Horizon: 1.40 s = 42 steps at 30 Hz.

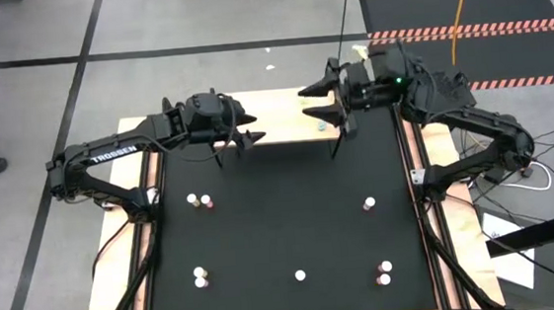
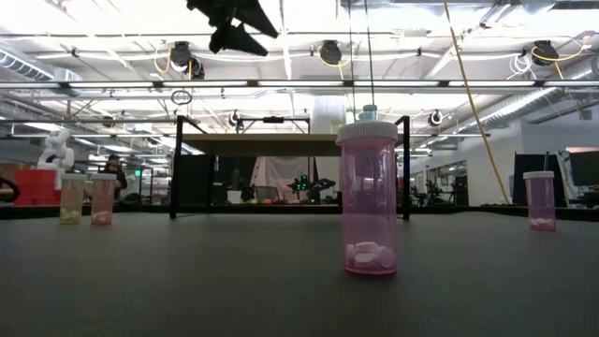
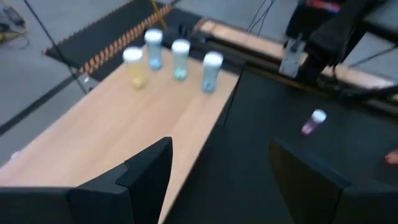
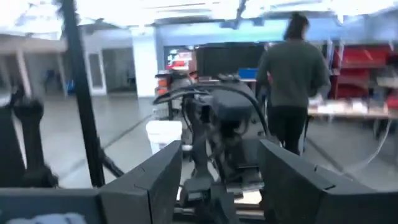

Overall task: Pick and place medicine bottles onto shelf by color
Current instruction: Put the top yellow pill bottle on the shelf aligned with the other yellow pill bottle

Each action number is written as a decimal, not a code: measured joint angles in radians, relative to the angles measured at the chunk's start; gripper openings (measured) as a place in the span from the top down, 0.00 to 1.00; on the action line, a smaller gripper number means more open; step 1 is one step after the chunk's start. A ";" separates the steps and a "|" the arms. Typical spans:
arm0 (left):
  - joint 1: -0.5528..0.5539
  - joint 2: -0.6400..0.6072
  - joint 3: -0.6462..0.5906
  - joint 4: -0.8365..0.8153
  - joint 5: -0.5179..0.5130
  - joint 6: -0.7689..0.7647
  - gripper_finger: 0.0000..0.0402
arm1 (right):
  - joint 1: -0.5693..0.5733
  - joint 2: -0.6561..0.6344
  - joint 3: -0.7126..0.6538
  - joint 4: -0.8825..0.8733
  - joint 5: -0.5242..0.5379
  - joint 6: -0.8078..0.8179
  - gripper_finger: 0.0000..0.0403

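Table — "TROSSEN" on left arm (image 1: pixel 109 158)

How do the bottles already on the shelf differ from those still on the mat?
The shelf bottles are three blue and one yellow, in a cluster at one end of the shelf; the mat bottles look mostly pink and lie scattered across the black mat. All stand upright with white caps.

A: What can't you make out?
B: From above, the bottles on the shelf (image 1: pixel 289 114) are mostly hidden under the right gripper (image 1: pixel 313 90); their colours are too small to tell.
A: And at table height?
B: An arm (image 2: pixel 234 23) is cut off by the top edge. The person (image 4: pixel 292 74) behind is blurred.
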 joint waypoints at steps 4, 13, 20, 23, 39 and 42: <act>-0.017 0.000 0.000 0.052 -0.002 -0.119 0.34 | 0.041 -0.009 -0.028 -0.125 0.018 0.050 0.53; -0.178 0.000 0.000 0.057 -0.131 -0.257 0.34 | 0.311 -0.046 -0.028 -0.600 0.362 -0.081 0.60; -0.318 0.000 0.000 0.057 -0.272 -0.250 0.34 | 0.559 -0.026 -0.028 -0.794 0.638 0.118 0.60; -0.342 0.000 0.000 0.056 -0.284 -0.230 0.34 | 0.656 -0.011 -0.026 -0.837 0.731 0.296 0.60; -0.482 0.019 -0.002 -0.104 -0.316 -0.230 0.34 | 1.056 0.246 -0.027 -1.156 0.584 1.525 0.60; -0.496 0.019 0.000 -0.093 -0.325 -0.214 0.34 | 1.123 0.248 -0.027 -1.232 0.555 1.668 0.60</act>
